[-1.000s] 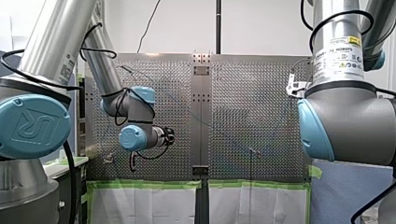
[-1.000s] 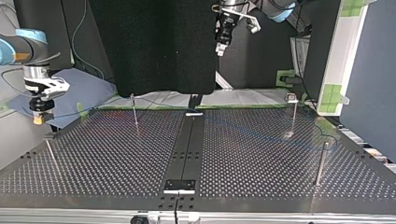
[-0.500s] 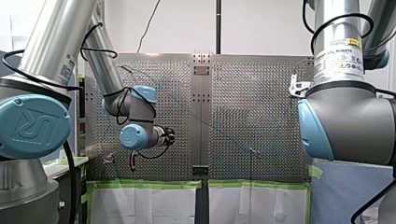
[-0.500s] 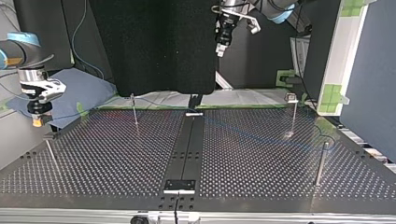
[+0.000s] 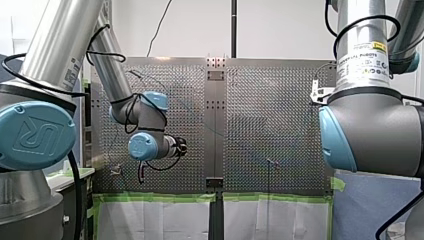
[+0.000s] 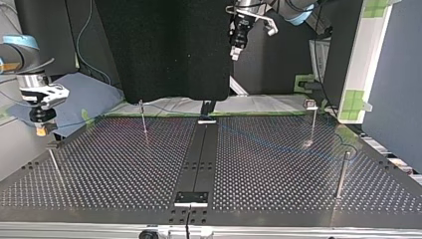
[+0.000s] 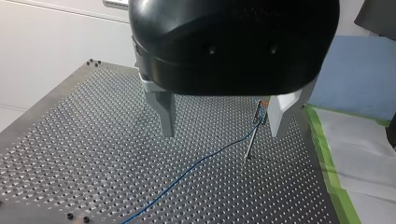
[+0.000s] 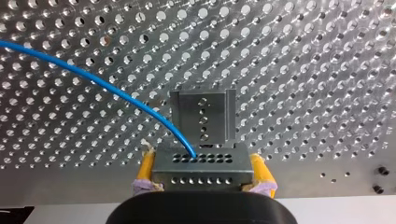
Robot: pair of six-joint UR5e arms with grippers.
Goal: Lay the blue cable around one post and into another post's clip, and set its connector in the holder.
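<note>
My right gripper (image 8: pixel 203 173) is shut, its yellow pads clamped on the metal connector (image 8: pixel 201 161). The blue cable (image 8: pixel 93 77) leaves the connector's face and curves away over the perforated table. The connector hangs just above a small metal holder (image 8: pixel 202 116). In the top view my right gripper (image 6: pixel 40 130) hovers over the table's left edge. My left gripper (image 7: pixel 222 125) is open and holds nothing, high above the table. Beneath it the blue cable (image 7: pixel 196 165) runs across the table to a thin post with a clip (image 7: pixel 254 133).
Thin upright posts stand on the table: one (image 6: pixel 143 118) at the top view's back left, one (image 6: pixel 312 123) at the back right, one (image 6: pixel 341 174) at the near right and one (image 6: pixel 54 167) at the near left. A dark centre strip (image 6: pixel 199 159) divides the table.
In the top view my right gripper, with the connector, has moved a little to the left and down. My left arm has barely shifted.
</note>
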